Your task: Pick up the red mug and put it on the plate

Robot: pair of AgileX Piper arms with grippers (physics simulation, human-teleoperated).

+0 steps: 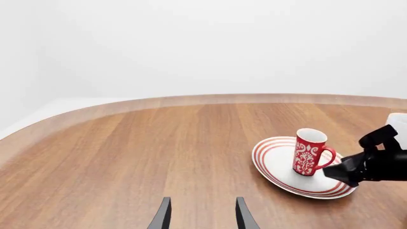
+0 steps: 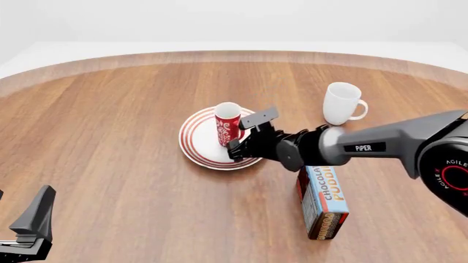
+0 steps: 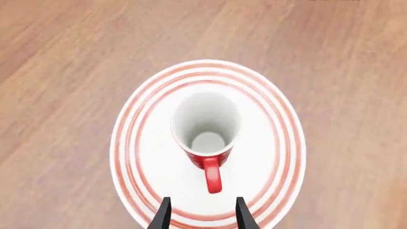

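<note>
While parked at the near left corner of the table, left gripper: jaws apart, empty. Plate: red-ringed, mid-table. Red mug: upright on the plate's centre, handle facing the right gripper, whose jaws stand open just beside the handle, gripping nothing. White mug: farther right. Chocolate pudding box: near right.

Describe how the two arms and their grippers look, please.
The right arm has a grey link marked "PiPER" in white, black joints, and a black base housing with a red ring and white lettering. The right gripper is black with flat fingers. The left gripper is dark grey and angular.
</note>
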